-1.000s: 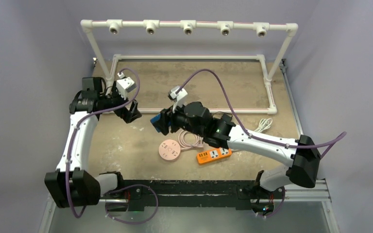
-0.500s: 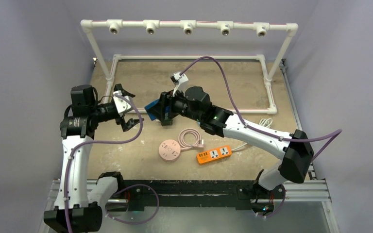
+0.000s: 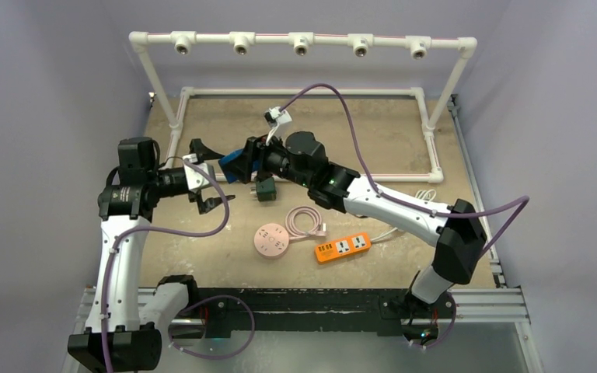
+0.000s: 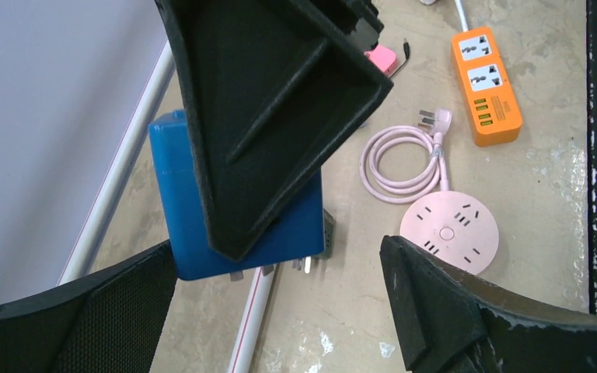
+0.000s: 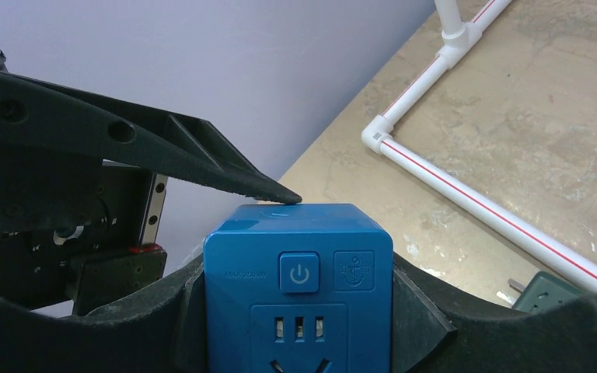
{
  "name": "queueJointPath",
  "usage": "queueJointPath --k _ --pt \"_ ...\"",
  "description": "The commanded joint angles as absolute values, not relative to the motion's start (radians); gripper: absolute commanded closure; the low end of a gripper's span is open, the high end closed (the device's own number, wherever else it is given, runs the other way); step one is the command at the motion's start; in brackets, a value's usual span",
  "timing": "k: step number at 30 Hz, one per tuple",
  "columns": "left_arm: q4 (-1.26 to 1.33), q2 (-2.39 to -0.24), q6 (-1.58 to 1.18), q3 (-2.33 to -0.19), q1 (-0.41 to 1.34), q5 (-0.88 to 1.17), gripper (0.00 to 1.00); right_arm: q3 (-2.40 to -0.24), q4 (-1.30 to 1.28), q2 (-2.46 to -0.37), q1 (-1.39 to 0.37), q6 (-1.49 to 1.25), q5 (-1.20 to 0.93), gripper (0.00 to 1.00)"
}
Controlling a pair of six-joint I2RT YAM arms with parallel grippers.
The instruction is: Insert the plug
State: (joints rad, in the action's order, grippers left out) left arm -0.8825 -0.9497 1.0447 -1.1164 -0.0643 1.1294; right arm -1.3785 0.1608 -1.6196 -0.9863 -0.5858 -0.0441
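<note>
The blue socket cube (image 5: 299, 287) is clamped in the right jaws, which stand partly open with a finger flat against each side face. Metal prongs show along one of its edges in the left wrist view. It hangs above the surface (image 3: 218, 260), about 10 o'clock from the surface's middle, over the left end of the white pipe frame's (image 3: 404, 177) near rail. The left jaws gape fully wide and hold nothing, at 9 o'clock of the cube. One fingertip reaches the cube's top edge; whether it touches I cannot tell. A dark green plug (image 3: 265, 189) lies at 5 o'clock, just beside the rail. Farther that way lie the round pink socket (image 3: 272, 238), its coiled cord (image 3: 303, 221) and the orange power strip (image 3: 343, 248). Bare surface spreads at 7 o'clock.
</note>
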Motion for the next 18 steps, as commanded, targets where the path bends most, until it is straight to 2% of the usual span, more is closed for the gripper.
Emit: queueJointPath --k 1,7,9,12,13,15,17,18 --pt "-0.744 -0.949 0.924 -1.123 -0.051 1.210 0.01 -1.453 0.260 -1.628 -0.995 -0.613 -0.052 1.00" --pt "-0.306 -0.846 0.626 -0.956 0.026 1.058 0.01 -1.468 0.262 -1.650 -1.010 -0.625 -0.087 1.00" --pt "-0.260 -0.834 0.621 -0.931 0.044 1.046 0.11 -1.471 0.256 -1.651 -1.014 -0.628 -0.099 1.00" --pt "-0.369 -0.882 0.683 -0.980 0.069 1.018 0.34 -1.481 0.206 -1.645 -1.014 -0.643 -0.137 0.98" --pt "-0.421 -0.901 0.726 -1.002 0.071 1.010 0.43 -1.486 0.177 -1.641 -1.011 -0.644 -0.163 0.93" --pt "-0.508 -0.929 0.803 -1.040 0.072 0.995 0.64 -1.494 0.113 -1.628 -1.001 -0.643 -0.172 0.69" --pt "-0.535 -0.935 0.848 -1.053 0.072 0.983 0.85 -1.482 0.063 -1.606 -0.991 -0.643 -0.171 0.50" --pt "-0.534 -0.932 0.853 -1.050 0.073 0.978 0.93 -1.477 0.041 -1.596 -0.987 -0.644 -0.168 0.44"
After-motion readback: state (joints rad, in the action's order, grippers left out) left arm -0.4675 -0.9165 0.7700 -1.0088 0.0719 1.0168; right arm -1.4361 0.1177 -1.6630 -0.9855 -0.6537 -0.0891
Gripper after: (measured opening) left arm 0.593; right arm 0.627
